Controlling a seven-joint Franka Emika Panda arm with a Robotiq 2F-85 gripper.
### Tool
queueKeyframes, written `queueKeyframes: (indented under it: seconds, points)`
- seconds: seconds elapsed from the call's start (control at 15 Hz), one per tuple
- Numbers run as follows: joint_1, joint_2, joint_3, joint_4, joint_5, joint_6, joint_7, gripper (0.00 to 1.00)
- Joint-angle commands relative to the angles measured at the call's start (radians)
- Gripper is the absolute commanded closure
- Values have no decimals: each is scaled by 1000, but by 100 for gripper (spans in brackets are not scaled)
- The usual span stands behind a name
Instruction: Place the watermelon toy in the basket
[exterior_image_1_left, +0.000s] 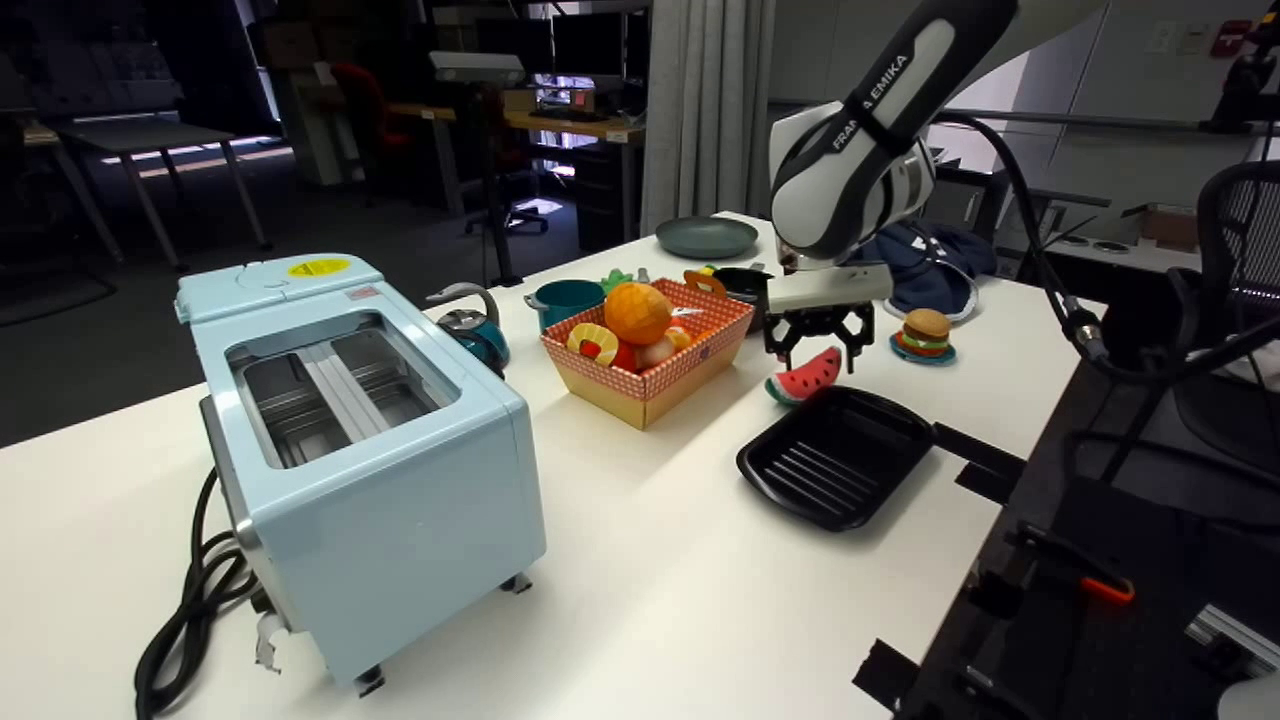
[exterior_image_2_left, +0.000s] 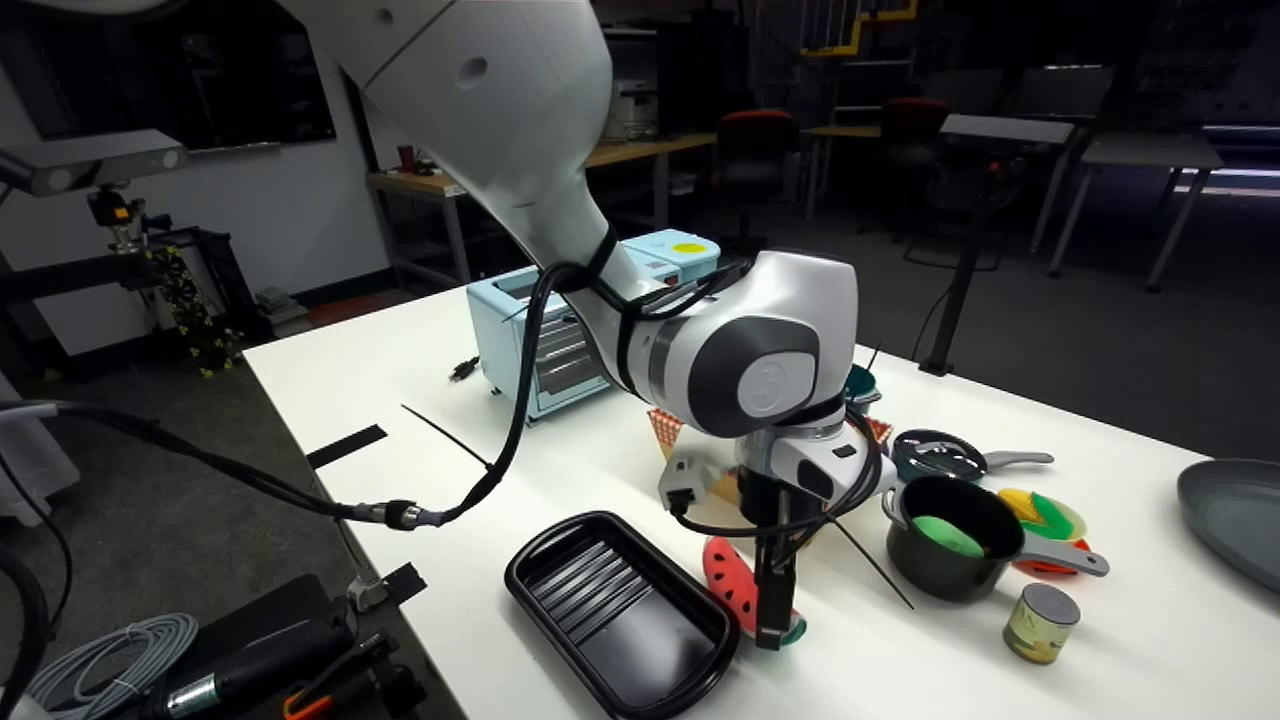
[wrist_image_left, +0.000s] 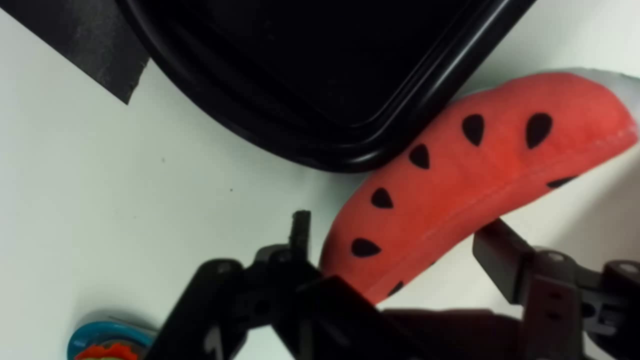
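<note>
Smooth white bench (exterior_image_1_left: 650, 580), bearing a boxy, glossy pale-blue toaster (exterior_image_1_left: 420, 540); a rectangular basket (exterior_image_1_left: 600, 393), tan-walled with red-and-white checked edging; and a black, ridged grill pan (exterior_image_1_left: 840, 455). The gripper (exterior_image_1_left: 818, 366), jaws apart, stands at the watermelon toy (exterior_image_1_left: 806, 378), a red, seed-spotted curved wedge lying on the bench just beside the pan's rim. A rounded, layered burger toy (exterior_image_1_left: 925, 330) rests nearby.

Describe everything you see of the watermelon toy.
The watermelon toy is a curved wedge: red faces with black teardrop seeds meet at a seamed ridge, with green rind below. It looks soft, perhaps plush or foam. It lies on the white table, roughly ridge up, right by the black grill pan. The open hand is over it, not gripping; whether pan or hand touches it is unclear.
</note>
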Motion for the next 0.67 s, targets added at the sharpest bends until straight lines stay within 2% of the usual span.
queueKeyframes:
  seconds: [0.0, 0.47, 0.6]
  points:
    - [22, 16, -37, 27, -11, -33, 16, 48]
    - [-5, -46, -28, 56, 59, -96, -19, 97]
    - [-18, -99, -13, 62, 105, -128, -51, 100]
